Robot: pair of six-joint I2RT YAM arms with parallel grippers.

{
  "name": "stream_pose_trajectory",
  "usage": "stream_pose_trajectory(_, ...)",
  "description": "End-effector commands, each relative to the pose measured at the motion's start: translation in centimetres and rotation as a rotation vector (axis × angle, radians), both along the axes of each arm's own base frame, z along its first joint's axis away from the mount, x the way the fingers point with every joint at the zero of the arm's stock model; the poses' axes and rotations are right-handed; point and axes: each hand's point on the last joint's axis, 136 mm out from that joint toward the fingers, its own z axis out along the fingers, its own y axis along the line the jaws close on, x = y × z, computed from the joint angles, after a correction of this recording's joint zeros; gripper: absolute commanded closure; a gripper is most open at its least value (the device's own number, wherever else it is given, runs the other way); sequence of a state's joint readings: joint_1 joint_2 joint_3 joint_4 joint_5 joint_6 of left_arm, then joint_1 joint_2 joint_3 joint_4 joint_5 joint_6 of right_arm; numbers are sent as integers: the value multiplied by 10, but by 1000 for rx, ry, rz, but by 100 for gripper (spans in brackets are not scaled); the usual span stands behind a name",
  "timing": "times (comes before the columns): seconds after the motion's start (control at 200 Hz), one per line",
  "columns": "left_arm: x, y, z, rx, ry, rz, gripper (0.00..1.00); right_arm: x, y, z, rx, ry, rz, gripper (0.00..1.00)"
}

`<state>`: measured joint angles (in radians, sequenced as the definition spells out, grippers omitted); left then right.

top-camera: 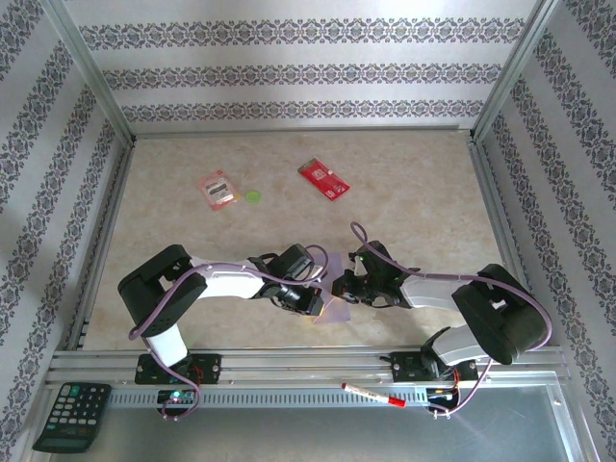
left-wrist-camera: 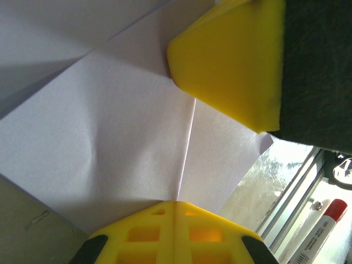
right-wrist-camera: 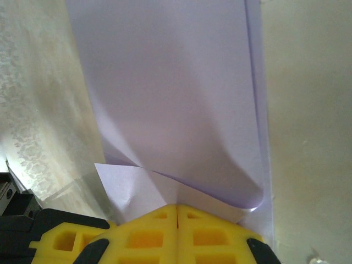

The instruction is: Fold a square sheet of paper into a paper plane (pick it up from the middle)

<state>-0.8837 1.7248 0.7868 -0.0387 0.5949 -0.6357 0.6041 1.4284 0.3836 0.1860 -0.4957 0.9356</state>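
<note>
The square sheet of paper (top-camera: 336,311) is pale lilac, partly folded, and lies between both grippers on the table near its near edge. My left gripper (top-camera: 313,303) is shut on it. In the left wrist view its yellow jaws (left-wrist-camera: 175,204) meet exactly where the centre crease of the sheet (left-wrist-camera: 126,126) ends. One of the right gripper's yellow fingers (left-wrist-camera: 231,60) presses on the sheet's far side. My right gripper (top-camera: 339,289) is shut on the paper too. In the right wrist view its jaws (right-wrist-camera: 177,208) pinch a folded edge while the sheet (right-wrist-camera: 170,99) bows and curls away.
A red card (top-camera: 323,179), a pink-red packet (top-camera: 217,189) and a small green disc (top-camera: 253,197) lie far back on the table. A red-capped marker (top-camera: 371,395) rests on the front rail, and a calculator (top-camera: 72,416) sits at the near left.
</note>
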Motion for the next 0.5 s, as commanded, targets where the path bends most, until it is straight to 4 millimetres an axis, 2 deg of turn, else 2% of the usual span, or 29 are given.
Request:
stream_pose_trajectory(0.0,-20,15,-10,45,30,-35,100,-40,-43,-50,-205,166,-31,100)
stream_pose_trajectory(0.295,-37,18,-10,57,43,-74,100,-41,-45,-51,-214,173,-33,100)
stream_pose_trajectory(0.38,-36,16,-1,37,30,-65,100,-42,-45,-51,-216,172,-32,100)
stream_pose_trajectory(0.495,-28,4,18,-21,6,-50,100,-43,-46,-52,-220,175,-32,100)
